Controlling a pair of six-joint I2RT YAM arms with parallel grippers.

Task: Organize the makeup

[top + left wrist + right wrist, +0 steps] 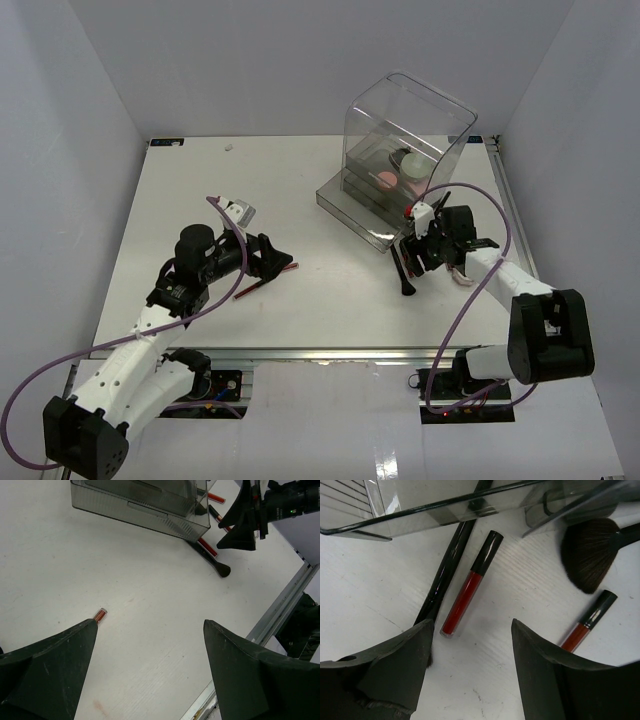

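Note:
My left gripper (pixel 280 256) is open and empty over the table's middle left. Slim red and black pencils (pixel 262 282) lie just below it, and one red tip (pixel 100 615) shows beside the left finger. My right gripper (pixel 416 257) is open and empty at the front corner of the clear drawer box (pixel 405 150). Under it lie a red tube with a black cap (pixel 467 592), a thin black brush handle (pixel 447 565), a fan brush (pixel 590 552) and a second red tube (pixel 587 622). A pink compact (pixel 383 177) and a pale green compact (pixel 410 162) sit inside the box.
A small pale flat item (pixel 240 212) lies behind the left gripper. The box's open drawer tray (pixel 350 205) juts toward the table's middle. White walls close in the table on three sides. A metal rail (pixel 330 352) runs along the near edge.

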